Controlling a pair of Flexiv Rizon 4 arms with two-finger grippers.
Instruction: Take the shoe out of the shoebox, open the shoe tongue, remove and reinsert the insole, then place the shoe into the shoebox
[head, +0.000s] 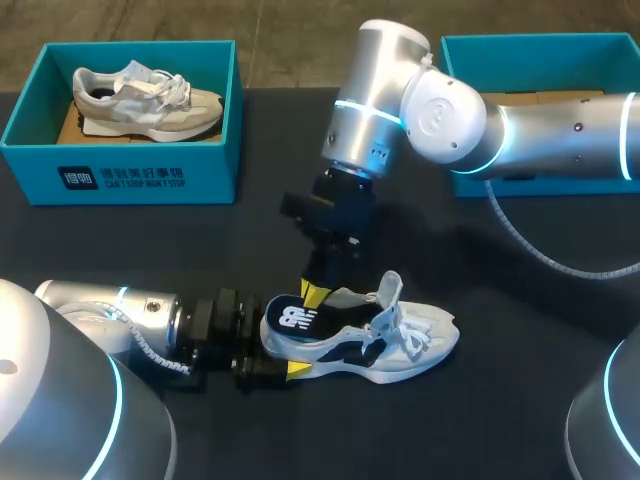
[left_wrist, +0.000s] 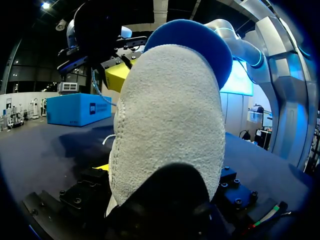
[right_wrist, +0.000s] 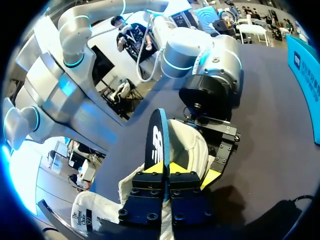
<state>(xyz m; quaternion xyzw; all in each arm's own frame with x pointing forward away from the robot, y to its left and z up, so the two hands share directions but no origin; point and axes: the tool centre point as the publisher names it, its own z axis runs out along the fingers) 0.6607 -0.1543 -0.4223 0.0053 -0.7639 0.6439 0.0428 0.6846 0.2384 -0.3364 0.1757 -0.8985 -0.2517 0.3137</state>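
Observation:
A white sneaker (head: 405, 345) stands on the black table, toe to the right, laces loose. My left gripper (head: 283, 338) comes in low from the left and holds its heel between wide-spread fingers, one yellow fingertip (head: 290, 372) showing on the near side. In the left wrist view the rough white heel (left_wrist: 170, 125) fills the space between the fingers. A blue insole (head: 293, 320) with a white logo sticks up out of the heel opening. My right gripper (head: 314, 292) points down at a slant and is shut on it. In the right wrist view its yellow tips (right_wrist: 167, 169) pinch the thin insole (right_wrist: 156, 137) edge.
A teal shoebox (head: 130, 175) at the back left holds a beige and white sneaker (head: 150, 100). A second teal box (head: 540, 45) stands at the back right, behind my right arm. A grey cable (head: 540, 255) hangs from that arm over the table.

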